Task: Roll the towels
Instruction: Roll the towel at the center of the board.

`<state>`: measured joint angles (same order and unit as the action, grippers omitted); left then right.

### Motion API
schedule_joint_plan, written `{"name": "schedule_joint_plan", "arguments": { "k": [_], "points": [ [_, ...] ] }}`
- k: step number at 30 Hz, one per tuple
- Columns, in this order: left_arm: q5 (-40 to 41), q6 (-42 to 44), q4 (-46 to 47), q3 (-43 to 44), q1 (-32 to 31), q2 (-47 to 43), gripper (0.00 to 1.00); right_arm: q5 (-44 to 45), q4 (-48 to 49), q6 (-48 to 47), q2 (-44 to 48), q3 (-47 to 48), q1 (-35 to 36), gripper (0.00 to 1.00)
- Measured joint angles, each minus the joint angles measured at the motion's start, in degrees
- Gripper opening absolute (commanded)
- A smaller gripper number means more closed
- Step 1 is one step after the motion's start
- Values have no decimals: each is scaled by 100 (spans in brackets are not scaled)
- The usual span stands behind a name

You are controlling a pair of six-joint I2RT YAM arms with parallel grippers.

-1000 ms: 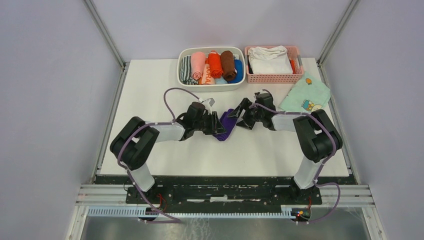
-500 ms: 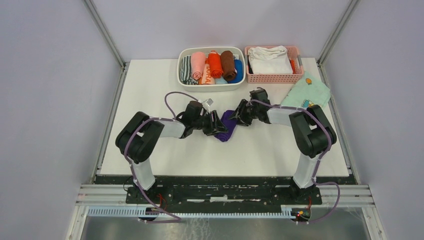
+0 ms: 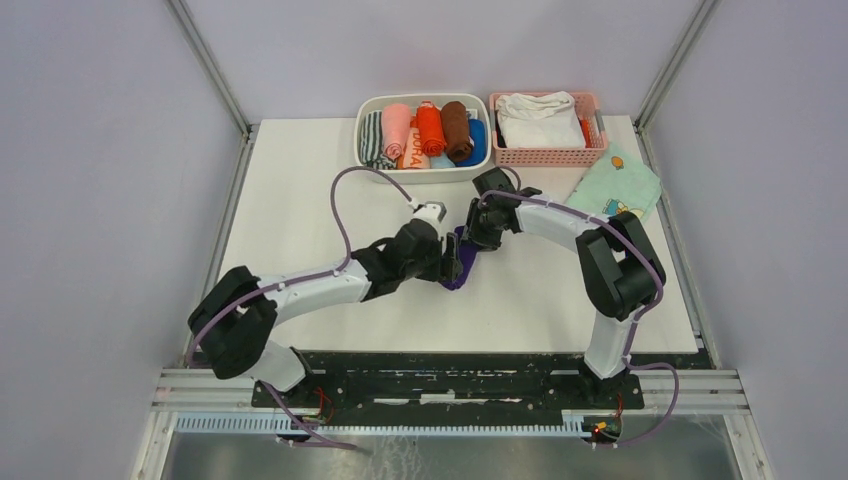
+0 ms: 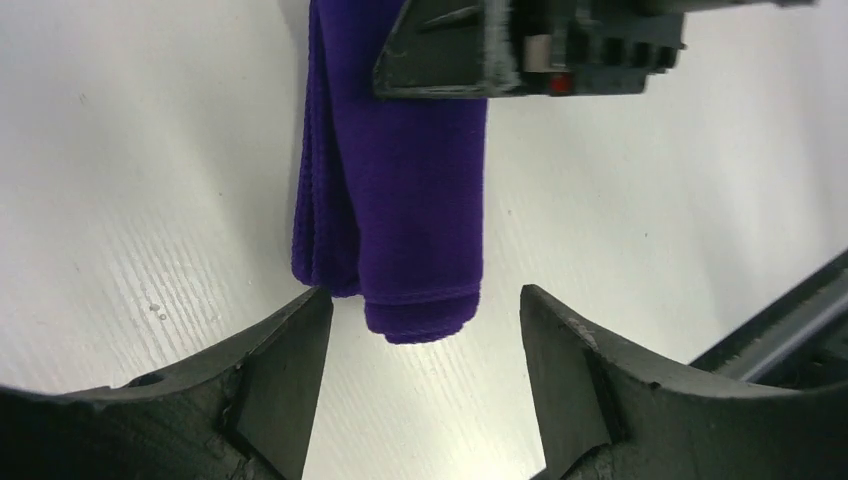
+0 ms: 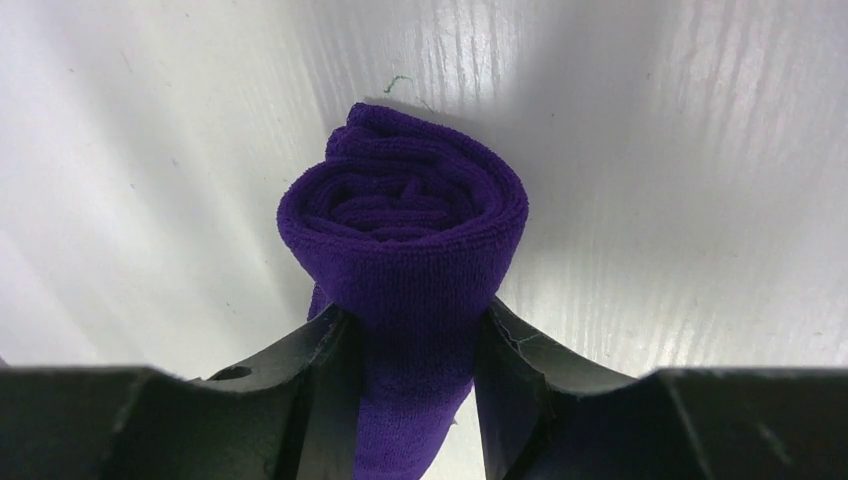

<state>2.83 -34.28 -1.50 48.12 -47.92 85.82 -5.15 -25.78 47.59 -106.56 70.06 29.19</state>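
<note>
The purple towel [image 3: 461,270] lies on the white table as a tight roll. In the right wrist view its spiral end [image 5: 405,215] faces the camera, and my right gripper [image 5: 415,330] is shut on the roll, fingers pressed into both sides. In the top view my right gripper [image 3: 470,232] is at the roll's far end. My left gripper [image 3: 447,262] is open at the near end. In the left wrist view its fingers [image 4: 420,300] straddle the towel's tip [image 4: 400,200] without touching it. A salmon-pink rolled towel [image 3: 396,128] lies in the white basket.
The white basket [image 3: 420,175] holds several rolled cloths at the back. Beside it a pink basket [image 3: 545,156] holds a white folded cloth. A mint-green print cloth [image 3: 612,190] lies at the back right. The left arm's cable [image 3: 345,200] loops over the table.
The left arm has stretched out, and its gripper has risen and opened at the towel's near end. The right gripper has closed on the towel, which now stands more end-on.
</note>
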Motion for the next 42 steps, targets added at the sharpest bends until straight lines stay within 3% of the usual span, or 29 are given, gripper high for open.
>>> {"name": "schedule_joint_plan", "arguments": {
  "k": [7,15,30,42],
  "points": [
    [2396,734,-330,455,-1408,105,81,269,-485,-4,-13,197,98,48],
    [4218,1733,-254,1156,-2249,1440,82,289,-728,4,-87,334,109,48],
    [5230,2673,-168,1969,-2570,2833,80,284,-1019,4,-229,568,109,49],
    [5359,2726,-442,2135,-2332,3178,59,258,-1027,0,-254,588,114,52]
  ]
}}
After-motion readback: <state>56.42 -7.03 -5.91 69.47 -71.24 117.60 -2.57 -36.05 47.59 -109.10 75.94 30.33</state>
